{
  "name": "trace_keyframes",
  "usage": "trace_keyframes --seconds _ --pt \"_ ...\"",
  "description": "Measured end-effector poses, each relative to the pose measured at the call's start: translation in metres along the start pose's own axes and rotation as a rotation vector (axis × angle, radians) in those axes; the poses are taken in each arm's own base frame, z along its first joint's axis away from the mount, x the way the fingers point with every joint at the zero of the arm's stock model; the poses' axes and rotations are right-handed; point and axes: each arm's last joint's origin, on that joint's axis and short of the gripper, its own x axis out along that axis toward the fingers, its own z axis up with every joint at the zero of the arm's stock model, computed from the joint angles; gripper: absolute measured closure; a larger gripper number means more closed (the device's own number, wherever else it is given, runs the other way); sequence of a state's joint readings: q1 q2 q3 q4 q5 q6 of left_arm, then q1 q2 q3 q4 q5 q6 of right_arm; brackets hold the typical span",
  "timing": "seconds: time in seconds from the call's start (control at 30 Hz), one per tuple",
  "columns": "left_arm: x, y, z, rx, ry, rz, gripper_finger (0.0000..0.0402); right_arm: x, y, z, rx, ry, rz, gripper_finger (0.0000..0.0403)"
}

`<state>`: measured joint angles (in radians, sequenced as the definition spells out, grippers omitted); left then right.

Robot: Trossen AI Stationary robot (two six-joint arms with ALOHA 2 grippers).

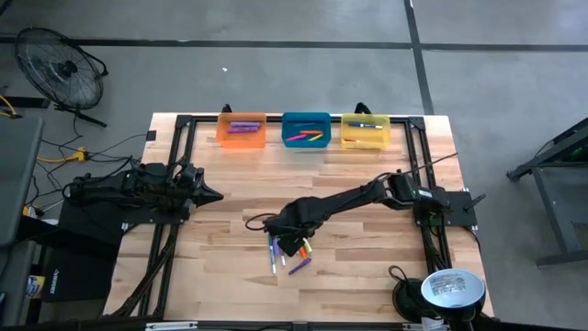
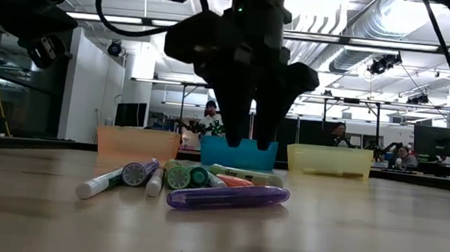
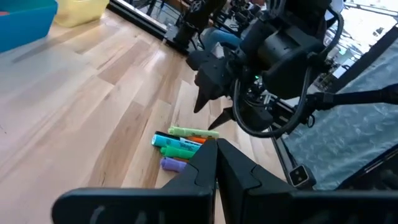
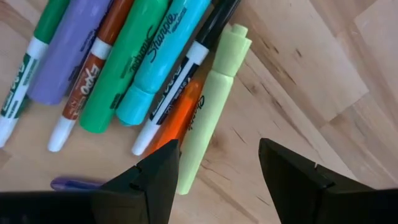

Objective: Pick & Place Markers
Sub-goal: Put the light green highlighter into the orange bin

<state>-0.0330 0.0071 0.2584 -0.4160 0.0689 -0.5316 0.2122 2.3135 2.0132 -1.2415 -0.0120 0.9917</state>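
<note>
a loose pile of markers [image 1: 290,255] lies on the pale wooden table [image 1: 230,184], toward its front edge and well apart from the three translucent plastic bins at the back: one orange bin [image 1: 242,130], one blue bin [image 1: 306,130], one yellow bin [image 1: 366,131], each rectangular and already holding a few markers. in the right wrist view nine markers can be counted: a pale yellow-green highlighter [image 4: 211,106], an orange one, a black-and-white one, a light blue one, a green one, a brown-capped white one, a fat purple one, a green-and-white one at the edge, and a slim violet pen, all smooth plastic cylinders. the right gripper [image 1: 299,241] hangs just above the pile, its two dark wedge-shaped fingers spread apart and pinching nothing. the left gripper [image 1: 217,195] waits at the table's left side, fingers pressed together.
</note>
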Motion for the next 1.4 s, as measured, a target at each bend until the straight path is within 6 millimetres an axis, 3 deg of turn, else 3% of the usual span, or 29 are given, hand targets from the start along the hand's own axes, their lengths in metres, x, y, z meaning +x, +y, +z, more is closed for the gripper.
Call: trace_keyframes --seconds 0.27,1.07,1.4 --pt "0.000 0.000 0.000 0.002 0.001 0.009 0.0401 0.001 0.002 -0.002 0.026 -0.016 -0.012 0.0194" --pt "0.000 0.003 -0.003 0.001 0.014 0.050 0.0401 0.033 0.007 -0.002 0.062 0.017 -0.070 0.0194" --pt "0.000 0.003 -0.003 0.000 0.014 0.050 0.0401 0.033 0.001 0.006 0.078 0.010 -0.083 0.0195"
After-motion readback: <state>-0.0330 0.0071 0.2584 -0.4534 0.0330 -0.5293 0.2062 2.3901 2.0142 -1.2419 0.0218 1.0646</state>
